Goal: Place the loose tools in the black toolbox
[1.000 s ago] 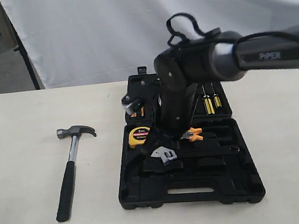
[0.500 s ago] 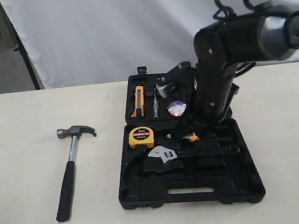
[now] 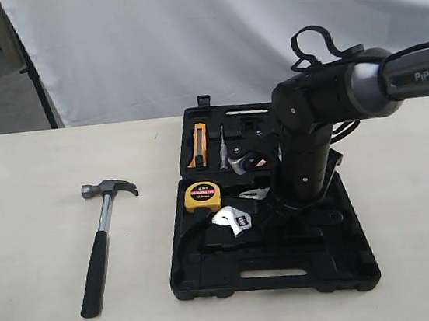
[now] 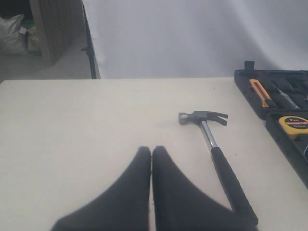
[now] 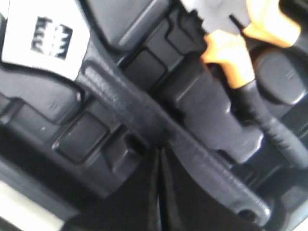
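Wrench (image 3: 232,221) in toolbox (image 3: 334,275) — right gripper (image 5: 160,153), fingers together, has come down onto its handle, likely seating it; hammer (image 3: 102,233) left of toolbox remains.

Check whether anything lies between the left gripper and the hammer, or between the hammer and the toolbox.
Nothing visible. Only bare table separates the left gripper from the hammer and the hammer from the black toolbox, though the right arm hangs over it.

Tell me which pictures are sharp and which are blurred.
Right wrist view: blurred, too close to the wrench, its silver head washed out. Left wrist view: hammer sharp, light even. Exterior view: sharp, soft even light, only faint shadows.
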`<control>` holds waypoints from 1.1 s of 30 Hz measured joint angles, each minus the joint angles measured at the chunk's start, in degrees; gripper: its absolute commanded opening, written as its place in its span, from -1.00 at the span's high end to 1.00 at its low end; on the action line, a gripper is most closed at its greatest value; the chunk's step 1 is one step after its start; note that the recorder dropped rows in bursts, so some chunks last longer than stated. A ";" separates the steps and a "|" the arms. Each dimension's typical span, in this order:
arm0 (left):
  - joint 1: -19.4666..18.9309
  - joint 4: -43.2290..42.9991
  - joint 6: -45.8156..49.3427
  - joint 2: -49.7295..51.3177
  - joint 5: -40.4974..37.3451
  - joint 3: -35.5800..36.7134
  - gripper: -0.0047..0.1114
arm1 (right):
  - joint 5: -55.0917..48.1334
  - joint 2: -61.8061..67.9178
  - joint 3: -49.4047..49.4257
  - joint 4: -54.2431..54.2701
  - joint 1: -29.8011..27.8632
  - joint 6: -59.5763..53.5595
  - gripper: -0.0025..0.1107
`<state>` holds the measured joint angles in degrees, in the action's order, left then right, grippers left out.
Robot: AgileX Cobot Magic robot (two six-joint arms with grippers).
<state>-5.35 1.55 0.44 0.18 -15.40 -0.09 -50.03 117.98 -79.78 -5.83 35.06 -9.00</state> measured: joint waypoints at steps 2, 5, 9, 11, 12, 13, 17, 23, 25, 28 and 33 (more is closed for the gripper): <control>0.00 0.00 0.00 0.00 0.00 0.00 0.91 | 0.72 0.00 -0.68 -0.59 0.00 0.11 0.95; 0.00 0.00 0.00 0.00 0.00 0.00 0.91 | 1.03 -0.35 -1.45 -0.81 0.00 0.26 0.95; 0.00 0.00 0.00 0.00 0.00 0.00 0.91 | 1.89 -0.74 -2.45 -0.95 0.00 0.51 0.95; 0.00 0.00 0.00 0.00 0.00 0.00 0.91 | 2.46 -0.48 -2.56 -0.95 0.00 0.51 0.95; 0.00 0.00 0.00 0.00 0.00 0.00 0.91 | 2.62 -0.24 -2.67 -0.95 0.00 0.51 0.95; 0.00 0.00 0.00 0.00 0.00 0.00 0.91 | 2.79 0.22 -2.65 -0.81 0.00 0.51 0.95; 0.00 0.00 0.00 0.00 0.00 0.00 0.91 | 2.91 2.78 -3.03 -0.68 0.00 0.51 0.95; 0.00 0.00 0.00 0.00 0.00 0.00 0.91 | 1.09 4.11 -4.03 -0.68 0.00 0.51 0.95; 0.00 0.00 0.00 0.00 0.00 0.00 0.91 | 0.78 3.80 -4.03 -0.59 0.00 0.51 0.95; 0.00 0.00 0.00 0.00 0.00 0.00 0.91 | 1.92 2.42 -3.72 -0.06 0.00 0.51 0.95; 0.00 0.00 0.00 0.00 0.00 0.00 0.91 | 6.81 -2.51 -2.67 7.60 0.00 0.63 0.95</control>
<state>-5.35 1.55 0.44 0.18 -15.40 -0.09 -43.23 115.47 -82.45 1.77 35.06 -8.37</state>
